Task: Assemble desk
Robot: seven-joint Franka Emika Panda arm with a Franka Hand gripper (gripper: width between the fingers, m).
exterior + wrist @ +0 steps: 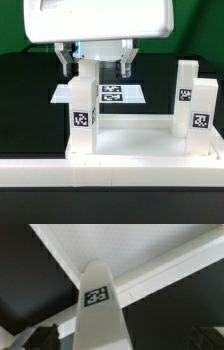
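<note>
Long white low wall (60,168) before tray-like tabletop (140,140) on black table (25,90), fingers (70,62) open astride upright leg (84,100)

Smooth white plastic on the tabletop (140,140) and legs (84,100), matt black table (25,90) beneath.

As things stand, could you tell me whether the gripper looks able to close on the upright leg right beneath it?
Probably yes. The gripper hangs open with one finger on either side of the top of the leg, and nothing sits between them; two other legs stand well off at the exterior view's right, and one stands close in front.
</note>
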